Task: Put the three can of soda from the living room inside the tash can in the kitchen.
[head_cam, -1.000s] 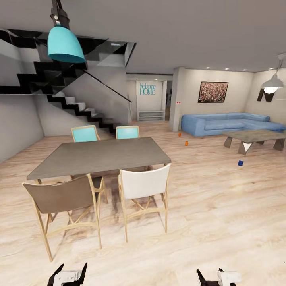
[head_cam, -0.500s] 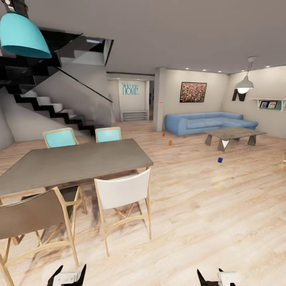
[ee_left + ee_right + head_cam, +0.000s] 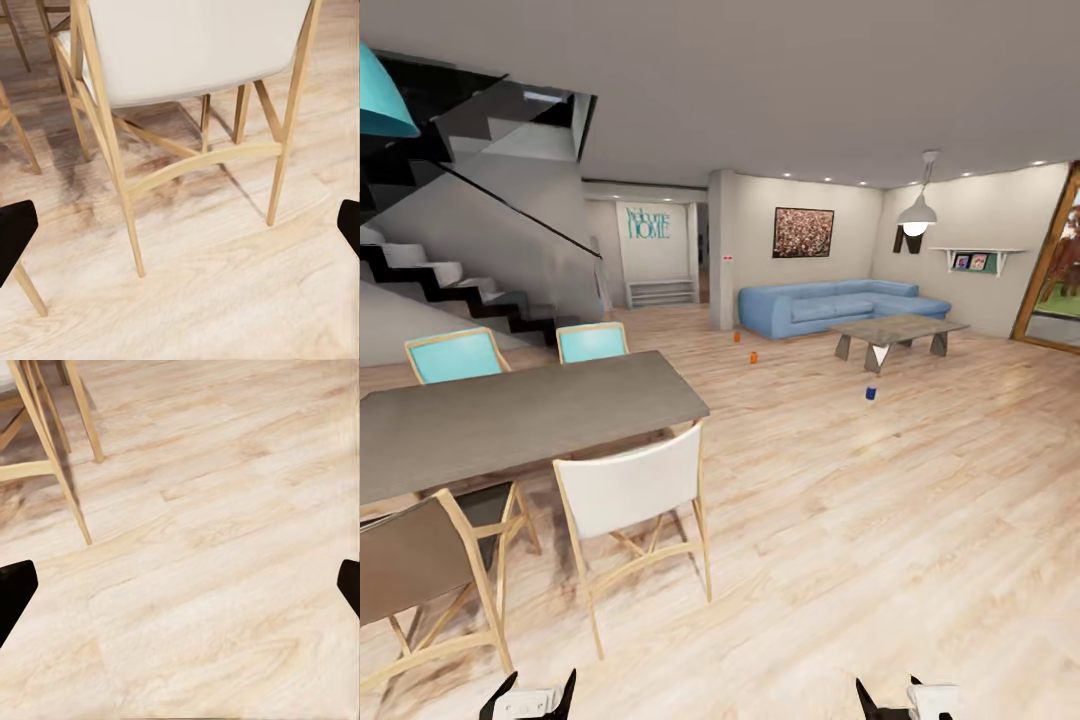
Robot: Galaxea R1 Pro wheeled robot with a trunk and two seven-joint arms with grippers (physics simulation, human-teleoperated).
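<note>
Far across the light wood floor of the living room stand the three soda cans: one orange can (image 3: 737, 337) near the pillar, a second orange can (image 3: 753, 357) a little closer, and the dark blue can (image 3: 871, 393) in front of the grey-brown low table (image 3: 898, 329). Behind them runs the blue corner sofa (image 3: 840, 304). My left gripper (image 3: 532, 692) and right gripper (image 3: 905, 697) sit low at the head view's bottom edge, both open and holding nothing. In the wrist views the dark fingertips (image 3: 15, 232) (image 3: 13, 589) stand wide apart over bare floor. The trash can is out of view.
A grey dining table (image 3: 510, 415) with a white chair (image 3: 630, 490), a brown chair (image 3: 410, 570) and two turquoise chairs (image 3: 455, 355) stands at the left. A black staircase (image 3: 450, 280) rises behind. A glass door (image 3: 1055, 265) is at the right. Open floor stretches ahead toward the cans.
The whole view has swung to the right: table, stairs, sofa and cans have all slid left in the picture, and the glass door has come into sight. Both grippers hold the same pose.
</note>
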